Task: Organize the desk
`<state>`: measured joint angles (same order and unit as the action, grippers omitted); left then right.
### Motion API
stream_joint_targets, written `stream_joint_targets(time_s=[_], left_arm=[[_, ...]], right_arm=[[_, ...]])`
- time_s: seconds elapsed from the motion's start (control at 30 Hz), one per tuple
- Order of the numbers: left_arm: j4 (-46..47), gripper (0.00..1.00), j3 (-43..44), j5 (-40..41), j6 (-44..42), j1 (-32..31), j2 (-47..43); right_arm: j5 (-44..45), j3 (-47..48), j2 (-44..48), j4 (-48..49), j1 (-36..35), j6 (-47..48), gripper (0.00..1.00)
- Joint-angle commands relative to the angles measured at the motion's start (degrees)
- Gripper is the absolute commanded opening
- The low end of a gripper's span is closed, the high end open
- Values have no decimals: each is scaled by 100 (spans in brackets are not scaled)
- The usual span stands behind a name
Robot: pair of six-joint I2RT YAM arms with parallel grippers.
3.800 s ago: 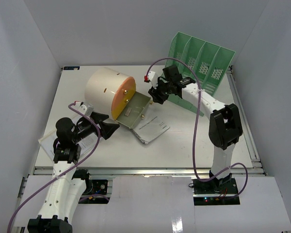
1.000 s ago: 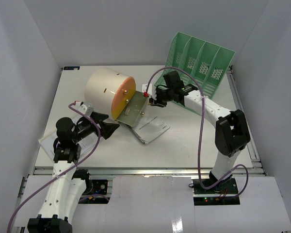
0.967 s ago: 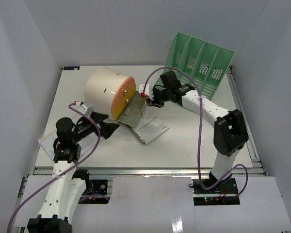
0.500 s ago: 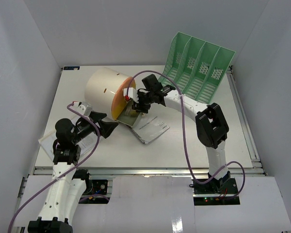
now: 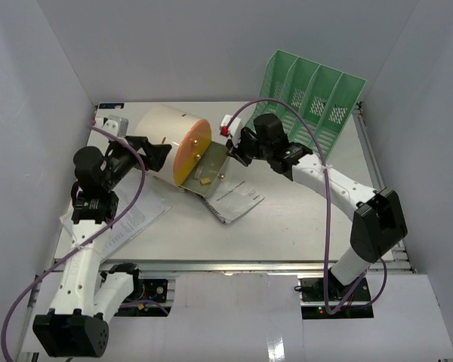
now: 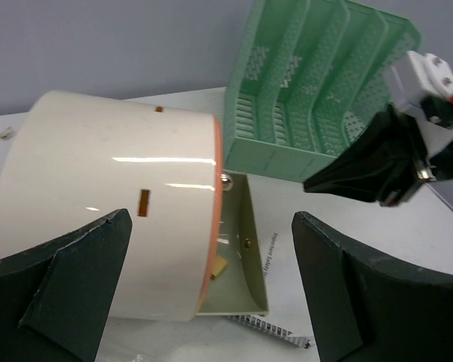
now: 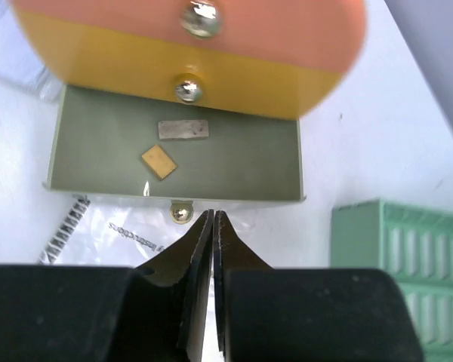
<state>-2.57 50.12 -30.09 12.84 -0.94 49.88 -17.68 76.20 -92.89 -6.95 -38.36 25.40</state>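
The desk (image 5: 302,226) is being seen as a white tabletop filling the middle of the top view, walled in white, with its metal rail at 6 o'clock. A cream cylindrical drawer box (image 5: 162,139) is lying on its side at about 11 o'clock of the desk, its orange-yellow face being turned toward 4 o'clock. An olive drawer (image 5: 211,170) is being shown pulled out of that face and resting over a spiral-bound booklet (image 5: 238,200) near the desk's centre. Inside the drawer, a small tan square piece (image 7: 159,161) and a grey rectangular piece (image 7: 183,130) are being seen lying apart on the floor. A mint-green file rack (image 5: 313,94) is being leaned back at 1 o'clock, against the far wall. Loose printed sheets (image 5: 132,215) are lying at 8 o'clock. The left gripper (image 5: 155,152) is being held with its jaws spread wide at 9 o'clock of the drawer box, nothing being gripped; from its wrist view the box's curved wall is being framed between the two fingers. The right gripper (image 7: 213,226) is being held with its fingers pressed together on nothing, at the drawer's outer edge, at 1 o'clock of the small brass knob (image 7: 181,213) on the drawer front; whether the knob is being touched cannot be told.
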Motion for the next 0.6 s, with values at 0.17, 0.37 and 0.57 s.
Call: stream_joint_targets(time_s=[0.17,0.37,0.57], left_arm=[[75,98,1078,940,-194,424,1745],[2,98,1457,827,-414,466,2485],[21,98,1283,538,-542,472,2704]], right_arm=[[1102,-957,-434,1005,273,-3004,8],[919,-539,-1326,901,288,-3688,8],[229,373,-2367,745,285,-4275,8]])
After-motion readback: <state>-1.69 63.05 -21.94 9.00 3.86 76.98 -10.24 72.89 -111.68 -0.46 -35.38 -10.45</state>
